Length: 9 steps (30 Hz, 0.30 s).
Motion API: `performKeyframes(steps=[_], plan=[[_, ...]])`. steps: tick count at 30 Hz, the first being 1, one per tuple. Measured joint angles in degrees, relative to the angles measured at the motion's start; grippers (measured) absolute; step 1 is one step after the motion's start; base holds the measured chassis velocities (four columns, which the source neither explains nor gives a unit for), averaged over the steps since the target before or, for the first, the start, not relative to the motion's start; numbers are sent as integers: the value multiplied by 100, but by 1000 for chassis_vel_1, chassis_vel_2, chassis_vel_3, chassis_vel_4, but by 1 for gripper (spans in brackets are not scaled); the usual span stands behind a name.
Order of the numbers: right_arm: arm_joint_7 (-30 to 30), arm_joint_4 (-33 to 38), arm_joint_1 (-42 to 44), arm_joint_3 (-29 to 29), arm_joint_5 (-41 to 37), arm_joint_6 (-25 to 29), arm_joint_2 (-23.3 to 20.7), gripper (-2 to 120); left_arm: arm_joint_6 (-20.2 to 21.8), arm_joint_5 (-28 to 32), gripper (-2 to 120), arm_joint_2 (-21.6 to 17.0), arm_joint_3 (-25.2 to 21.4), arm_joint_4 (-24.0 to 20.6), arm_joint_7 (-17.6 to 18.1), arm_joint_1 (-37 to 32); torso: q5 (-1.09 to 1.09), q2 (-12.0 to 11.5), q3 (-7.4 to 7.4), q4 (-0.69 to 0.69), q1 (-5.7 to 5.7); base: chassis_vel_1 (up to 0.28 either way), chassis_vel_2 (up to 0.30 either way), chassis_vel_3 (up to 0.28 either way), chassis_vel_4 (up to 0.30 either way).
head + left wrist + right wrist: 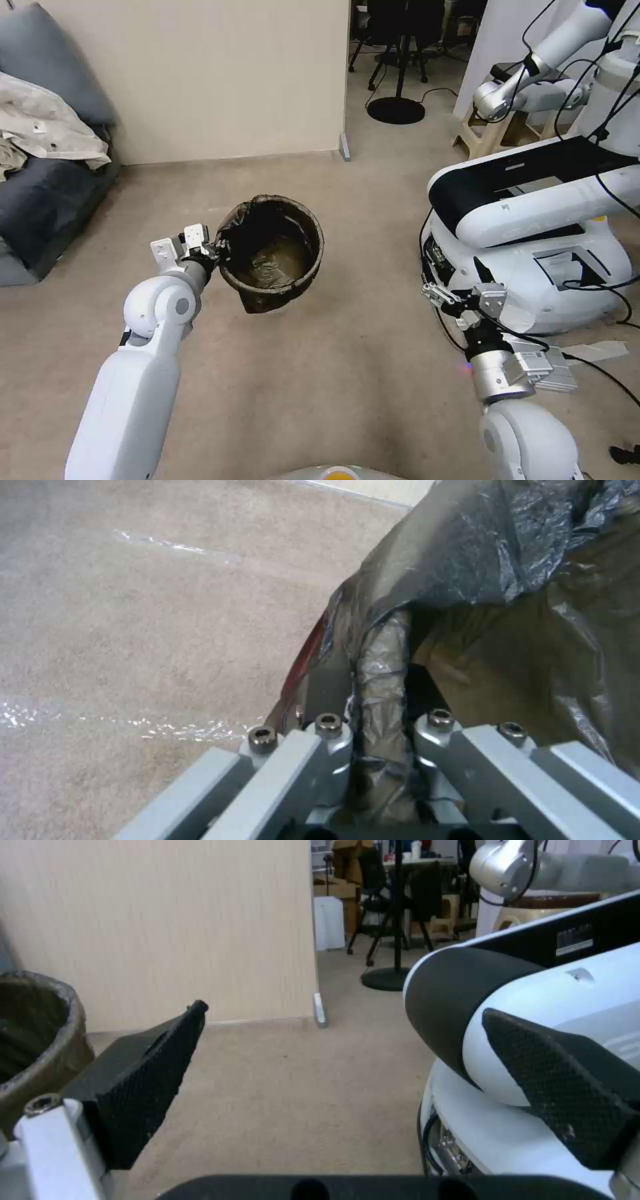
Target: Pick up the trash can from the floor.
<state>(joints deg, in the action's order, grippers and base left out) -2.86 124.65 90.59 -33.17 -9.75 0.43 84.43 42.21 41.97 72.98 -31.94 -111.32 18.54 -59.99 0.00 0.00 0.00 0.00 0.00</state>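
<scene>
The trash can point(272, 253), round and lined with a dark brown-black bag folded over its rim, hangs tilted above the beige floor point(347, 373) in the head view. My left gripper point(217, 252) is shut on its near-left rim. In the left wrist view the fingers point(333, 740) pinch the bag-covered rim of the trash can point(380, 680). My right gripper point(457, 293) waits open at the right, apart from the can. In the right wrist view its black pads point(153, 1075) stand wide apart, with the trash can point(33, 1035) off to one side.
Another white robot point(533, 220) with cables stands close on the right. A dark sofa point(47, 193) with a pale cloth sits at the left. A beige partition wall point(200, 80) runs behind, with chairs and a round stand base point(395, 110) beyond it.
</scene>
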Motion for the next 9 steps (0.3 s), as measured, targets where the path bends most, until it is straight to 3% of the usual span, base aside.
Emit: performKeyframes(steps=[9], plan=[[0,-6,2,0,-3,-6,-2,100,0,-4,4,-8,-36,-32,-18,-44,0,0,0,1,0,0,0,0,0]])
